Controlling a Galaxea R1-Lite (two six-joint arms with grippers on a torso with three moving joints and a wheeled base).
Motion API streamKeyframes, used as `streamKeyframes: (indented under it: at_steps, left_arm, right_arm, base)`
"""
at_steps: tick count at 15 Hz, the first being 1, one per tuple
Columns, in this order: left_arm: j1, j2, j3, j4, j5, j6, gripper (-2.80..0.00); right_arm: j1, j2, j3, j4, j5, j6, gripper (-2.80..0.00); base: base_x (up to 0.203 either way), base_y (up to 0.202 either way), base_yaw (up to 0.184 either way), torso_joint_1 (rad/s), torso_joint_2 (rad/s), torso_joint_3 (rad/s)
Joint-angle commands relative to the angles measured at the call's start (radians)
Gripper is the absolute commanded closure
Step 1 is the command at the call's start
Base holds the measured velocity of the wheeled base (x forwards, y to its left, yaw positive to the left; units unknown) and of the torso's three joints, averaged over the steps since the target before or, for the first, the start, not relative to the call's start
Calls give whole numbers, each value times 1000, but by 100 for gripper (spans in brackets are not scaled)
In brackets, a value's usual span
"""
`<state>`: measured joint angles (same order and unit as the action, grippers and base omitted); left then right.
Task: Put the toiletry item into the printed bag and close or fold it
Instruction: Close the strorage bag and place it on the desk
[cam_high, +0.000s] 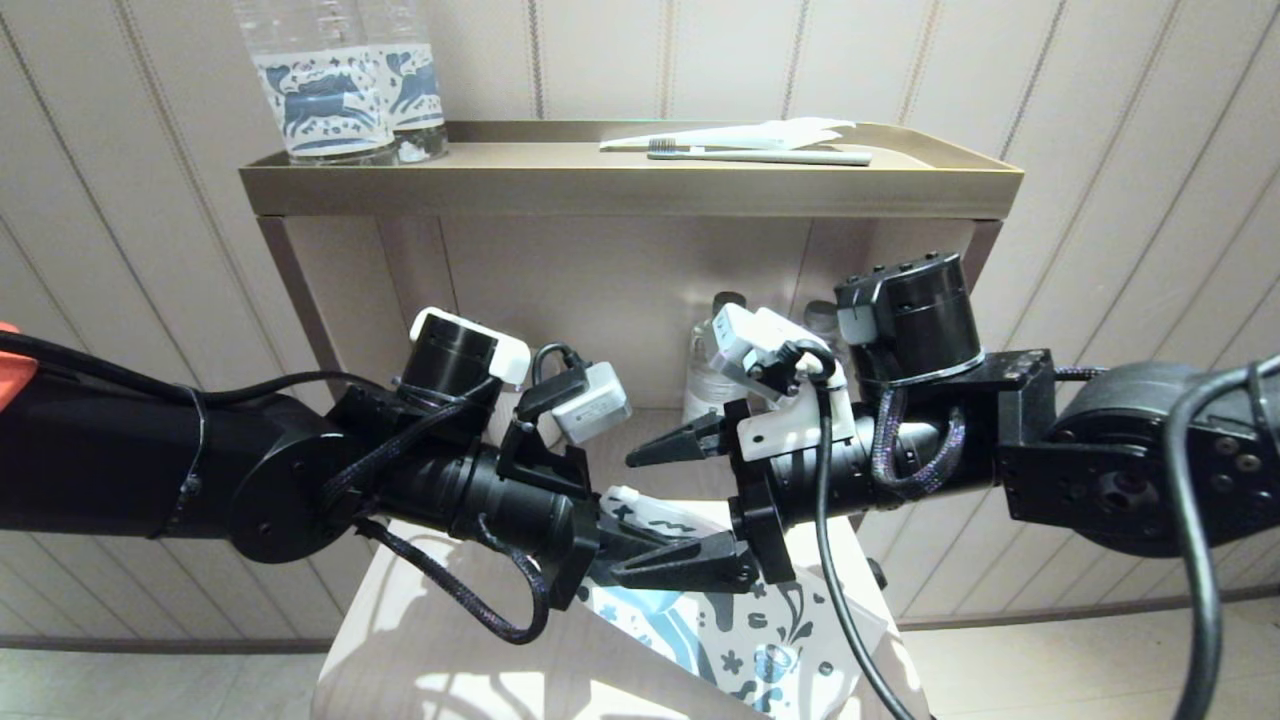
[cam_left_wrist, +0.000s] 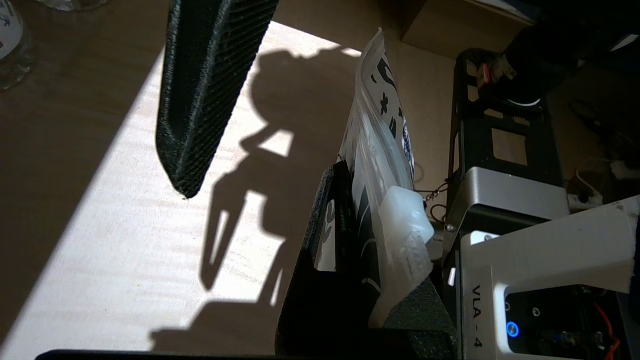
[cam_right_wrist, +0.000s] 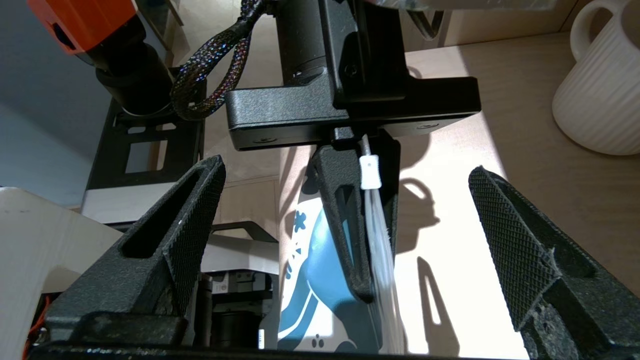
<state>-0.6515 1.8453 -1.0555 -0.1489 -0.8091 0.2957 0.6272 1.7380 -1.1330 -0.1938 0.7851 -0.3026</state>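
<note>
The left end effector (cam_high: 665, 560) is clamped tight on the top edge of the printed bag (cam_high: 760, 640), fingers pressed together on the plastic right beside the white slider (cam_right_wrist: 370, 172). The bag hangs from that grip on edge, its zip line running roughly level between the two arms, and its printed face with the blue horse drops down toward the pale wooden worktop (cam_high: 450, 650) and off its front edge. In the left wrist view the bag (cam_left_wrist: 380, 150) stands up thin and edge-on out of the fingers (cam_left_wrist: 330, 260), its long side stretching straight away from the camera.

Facing it from the other side, the right end effector (cam_high: 680, 500) has its fingers spread wide apart, one finger (cam_high: 675, 445) above the bag's top edge and the other low beside the left fingers. The right wrist view shows it plainly: the two open fingers (cam_right_wrist: 165, 250) stand on either side of the bag (cam_right_wrist: 310, 270), and neither touches it.

Up on the gold shelf tray (cam_high: 630, 180) lies a slim toothbrush (cam_high: 760, 155), flat, with its long axis running across the tray, bristle head toward the left and handle toward the right, beside a white wrapper (cam_high: 740, 135). Two clear bottles (cam_high: 345, 90) with blue horse labels stand at the tray's left end. A white ribbed mug (cam_right_wrist: 600, 95) sits on the lower surface, well apart from the bag.
</note>
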Motion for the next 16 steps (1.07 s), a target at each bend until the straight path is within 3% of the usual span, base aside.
streamKeyframes:
  at_steps: [1, 16]
  left_arm:
    - [-5, 2, 2, -1, -4, 2, 0]
    - [-11, -6, 3, -1, -2, 2, 0]
  right_arm:
    - [2, 4, -3, -1, 5, -1, 0]
    - [-9, 11, 8, -4, 2, -4, 0]
  base:
    - [0, 0, 0, 0, 0, 0]
    - [0, 0, 0, 0, 0, 0]
